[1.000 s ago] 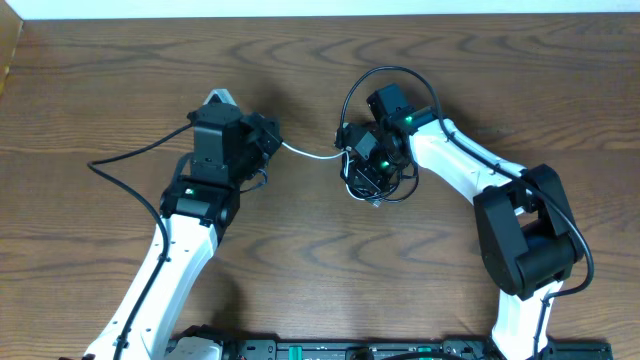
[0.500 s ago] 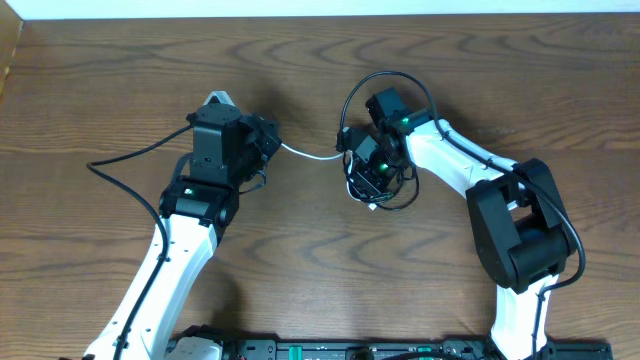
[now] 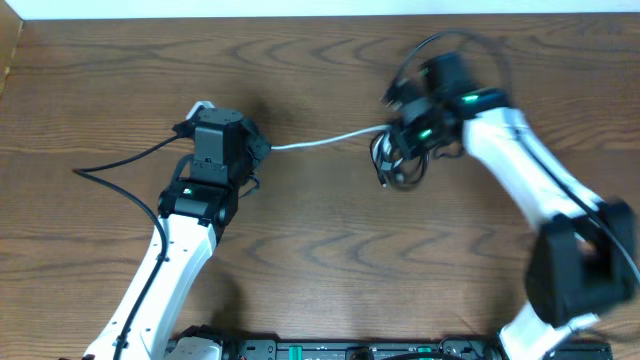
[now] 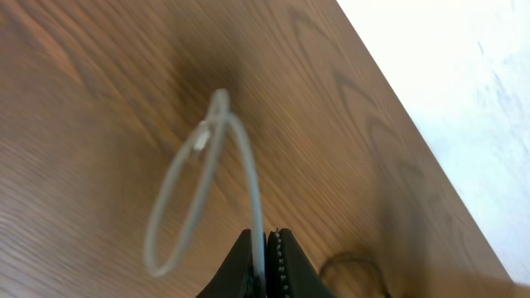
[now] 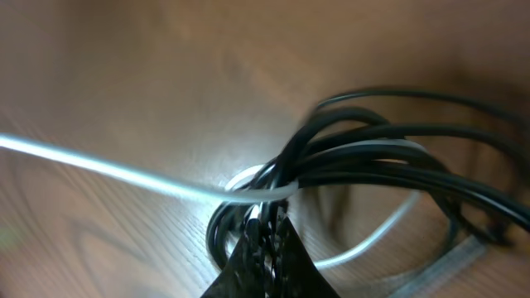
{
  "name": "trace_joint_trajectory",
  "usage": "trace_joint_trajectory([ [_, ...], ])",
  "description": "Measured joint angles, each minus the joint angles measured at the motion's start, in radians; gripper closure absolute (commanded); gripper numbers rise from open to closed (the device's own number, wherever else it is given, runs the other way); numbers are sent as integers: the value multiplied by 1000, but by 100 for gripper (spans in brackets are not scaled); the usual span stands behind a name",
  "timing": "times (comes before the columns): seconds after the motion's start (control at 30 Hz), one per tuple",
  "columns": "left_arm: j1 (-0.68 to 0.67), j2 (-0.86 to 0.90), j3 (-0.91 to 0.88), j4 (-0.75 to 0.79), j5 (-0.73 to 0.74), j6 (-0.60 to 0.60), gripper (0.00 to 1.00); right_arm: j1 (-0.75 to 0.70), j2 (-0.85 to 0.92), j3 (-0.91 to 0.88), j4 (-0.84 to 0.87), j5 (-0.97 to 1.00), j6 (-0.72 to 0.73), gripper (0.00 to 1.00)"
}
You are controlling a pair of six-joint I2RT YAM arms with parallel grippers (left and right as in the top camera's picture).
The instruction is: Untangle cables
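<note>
Across the table's middle, a little toward 12 o'clock in the overhead view, white cable (image 3: 330,141) runs as a taut, nearly straight line between the two grippers. Its 9 o'clock end enters left gripper (image 3: 262,148). In the left wrist view that gripper's fingers are clenched on the white strand, which carries on past the tips into one open loop toward 11 o'clock, crossing itself at the far end. I cannot tell whether the loop touches the wood. At the strand's 3 o'clock end, black cable (image 3: 400,168) hangs as a bunch of coils directly at 6 o'clock of right gripper (image 3: 408,135), which is motion-blurred from overhead. In the right wrist view the fingers are clamped together in the knot where the black coils and the white strand cross. The black coils are gripped; whether the white strand is also pinched cannot be told. Black loops fan out toward 3 o'clock. Wooden table (image 3: 320,270) lies under everything, with pale floor (image 4: 464,74) beyond its edge.
</note>
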Motion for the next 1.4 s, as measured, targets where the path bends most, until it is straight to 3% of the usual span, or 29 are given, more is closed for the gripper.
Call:
trace_joint_trajectory([
  [0.17,38,0,0,-21,-33,21,93,-127,-131,23,-14,25,183,99],
  [0.37,106,0,0,-75,-47,31,93,-224,-148,23,-36,106,324,99],
  [0.63,154,0,0,-90,-49,122,93,-279,-148,23,-92,291,403,99],
  [0.77,155,0,0,-90,1,179,92,-280,-148,23,-76,262,364,99],
  [0.9,155,0,0,-87,104,249,28,-245,-148,23,-79,187,328,99],
  [0.97,154,0,0,-82,158,285,10,-224,-148,23,-86,161,315,99],
  [1.07,155,0,0,-80,217,315,5,-170,-148,23,-118,127,286,99],
  [1.4,155,0,0,-24,407,479,4,-47,-148,23,-172,77,164,99],
])
